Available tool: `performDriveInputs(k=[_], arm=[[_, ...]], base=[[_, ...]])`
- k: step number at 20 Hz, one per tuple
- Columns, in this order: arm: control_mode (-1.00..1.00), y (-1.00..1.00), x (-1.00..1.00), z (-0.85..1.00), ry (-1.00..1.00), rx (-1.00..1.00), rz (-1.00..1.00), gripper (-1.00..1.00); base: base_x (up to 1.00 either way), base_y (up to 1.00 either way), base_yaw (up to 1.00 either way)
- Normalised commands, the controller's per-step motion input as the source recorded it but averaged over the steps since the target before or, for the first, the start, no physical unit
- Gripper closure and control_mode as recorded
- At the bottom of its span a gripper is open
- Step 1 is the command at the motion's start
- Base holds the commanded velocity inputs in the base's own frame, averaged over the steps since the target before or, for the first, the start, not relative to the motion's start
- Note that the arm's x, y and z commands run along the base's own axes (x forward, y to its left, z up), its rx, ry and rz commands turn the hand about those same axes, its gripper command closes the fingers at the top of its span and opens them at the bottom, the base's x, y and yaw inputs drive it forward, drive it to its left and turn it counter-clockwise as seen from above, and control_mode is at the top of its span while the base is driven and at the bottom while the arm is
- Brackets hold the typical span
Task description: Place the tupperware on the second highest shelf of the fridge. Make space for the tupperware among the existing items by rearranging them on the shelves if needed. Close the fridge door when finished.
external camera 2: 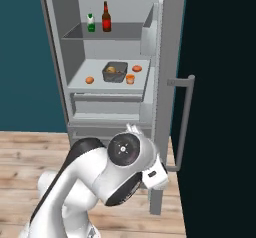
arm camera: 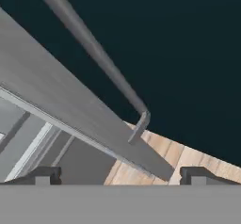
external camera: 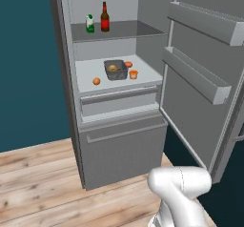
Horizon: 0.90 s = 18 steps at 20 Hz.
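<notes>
The fridge (external camera: 124,149) stands open. The translucent grey tupperware (external camera: 115,70) (external camera 2: 115,72) with yellow food rests on the pale second highest shelf (external camera: 90,71) (external camera 2: 95,67). Around it lie two orange balls (external camera: 96,81) (external camera: 128,64) and a small orange cup (external camera: 133,74) (external camera 2: 130,79). On the darker shelf above (external camera: 128,30) stand the red-brown bottle (external camera: 105,18) (external camera 2: 106,18) and the green-and-white carton (external camera: 90,24) (external camera 2: 91,23). My gripper (arm camera: 120,176) is open and holds nothing, close under the outer edge of the fridge door (arm camera: 56,96) (external camera: 200,78), near the lower end of its handle (arm camera: 94,49) (external camera 2: 187,117).
The door's inner bins (external camera: 195,73) jut out to the right of the shelves. A wooden floor (external camera: 38,183) lies in front of the fridge. My arm (external camera 2: 100,177) is folded low, beside the door's edge (external camera 2: 170,57). Dark wall lies beyond the door.
</notes>
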Motion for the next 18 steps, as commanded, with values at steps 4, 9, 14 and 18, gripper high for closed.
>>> performDriveInputs(k=[4, 9, 14, 18], arm=[[-1.00, -1.00, 0.20, -0.27, -0.11, 0.45, 0.01, -1.00], [-1.00, -0.99, 0.34, -0.15, 0.05, 0.31, 0.00, -1.00], [-1.00, -0.75, 0.53, 0.00, 0.06, 0.20, 0.05, -1.00], [-1.00, -0.55, 0.52, -0.06, 0.00, 0.21, 0.05, -1.00]], base=[[0.00, 0.00, 0.00], [0.00, 0.00, 0.00], [0.00, 0.00, 0.00], [0.00, 0.00, 0.00]])
